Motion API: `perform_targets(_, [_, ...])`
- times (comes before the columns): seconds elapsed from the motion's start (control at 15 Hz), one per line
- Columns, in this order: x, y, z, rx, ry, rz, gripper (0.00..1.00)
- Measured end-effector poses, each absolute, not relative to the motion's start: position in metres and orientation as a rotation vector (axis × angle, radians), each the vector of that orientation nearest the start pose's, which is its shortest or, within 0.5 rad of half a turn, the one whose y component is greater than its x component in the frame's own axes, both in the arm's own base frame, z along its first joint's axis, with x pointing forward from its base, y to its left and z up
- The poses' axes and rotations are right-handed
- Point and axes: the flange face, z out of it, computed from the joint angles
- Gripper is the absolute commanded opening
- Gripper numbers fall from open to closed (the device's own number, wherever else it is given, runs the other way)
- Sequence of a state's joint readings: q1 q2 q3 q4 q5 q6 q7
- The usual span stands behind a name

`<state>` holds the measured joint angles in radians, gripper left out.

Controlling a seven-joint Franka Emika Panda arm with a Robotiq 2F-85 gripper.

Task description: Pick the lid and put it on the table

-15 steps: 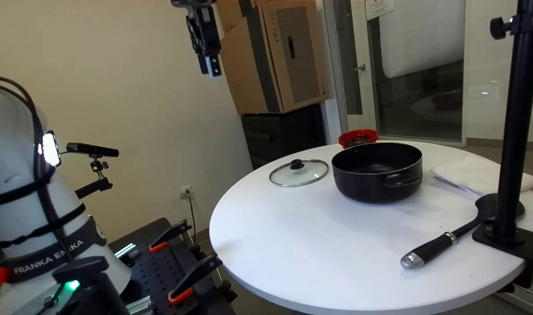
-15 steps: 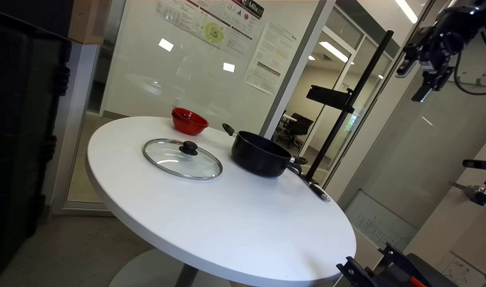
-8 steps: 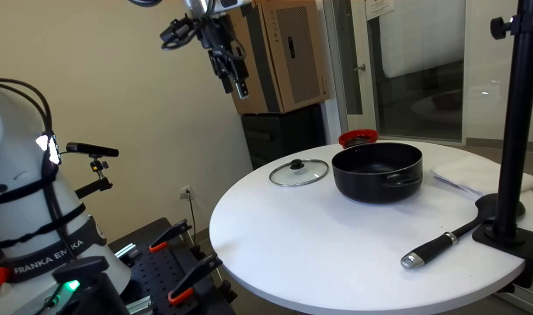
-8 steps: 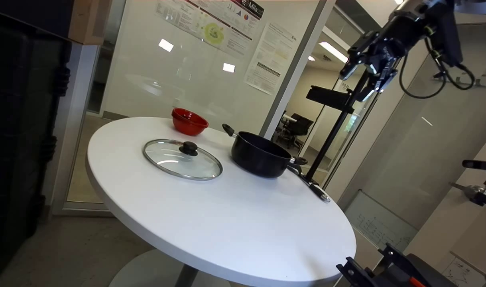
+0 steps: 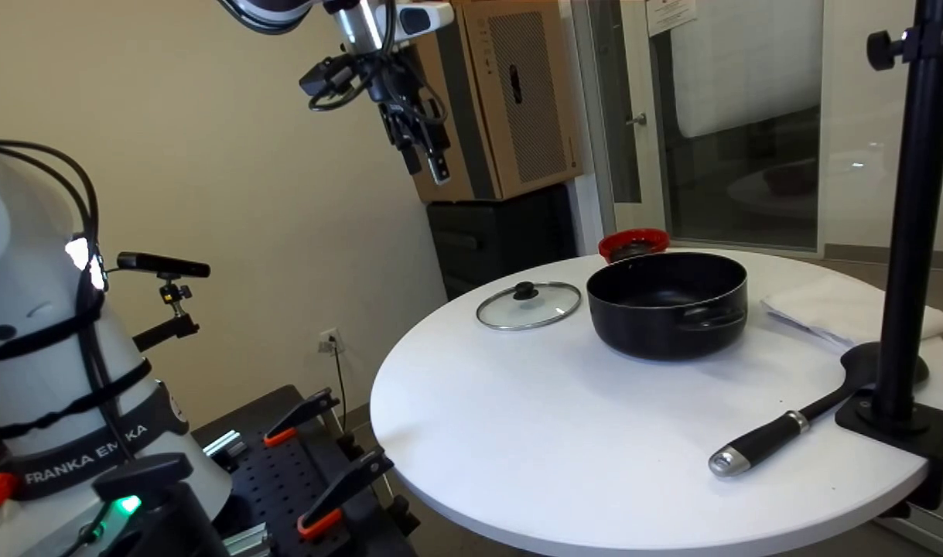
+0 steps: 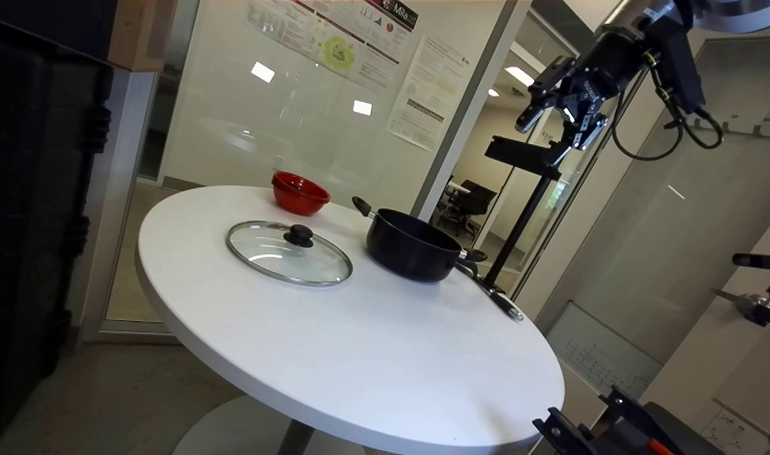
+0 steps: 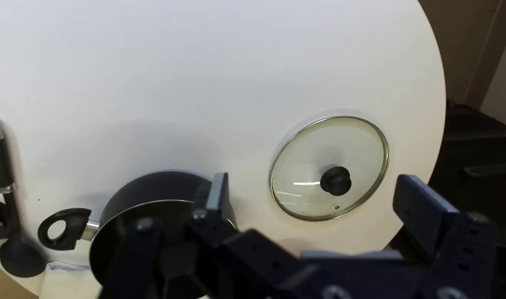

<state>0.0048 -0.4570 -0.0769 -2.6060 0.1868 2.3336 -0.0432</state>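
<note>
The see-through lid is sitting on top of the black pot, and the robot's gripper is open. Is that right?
Not quite: the see-through lid isn't on the black pot. It lies on the white table beside the pot, apart from it, as both exterior views show. The rest is right: the gripper is open.

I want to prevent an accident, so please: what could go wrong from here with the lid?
If lowered, the open claw might bump the pot, which it partly covers in the wrist view. The knob of the lid is small and rounded, so the grip could slip. The lid lies near the edge of the table, so a push might send it over.
</note>
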Motion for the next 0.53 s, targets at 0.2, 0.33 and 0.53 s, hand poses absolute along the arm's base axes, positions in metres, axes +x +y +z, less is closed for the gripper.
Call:
perform_targets(0.2, [0.407, -0.027, 0.422, -2.951, 0.212, -0.283, 1.00])
perform_targets(0.33, [0.410, -0.027, 0.419, -2.936, 0.237, -0.280, 1.00])
perform_targets(0.53, [0.434, -0.026, 0.418, -2.890, 0.293, -0.340, 1.00])
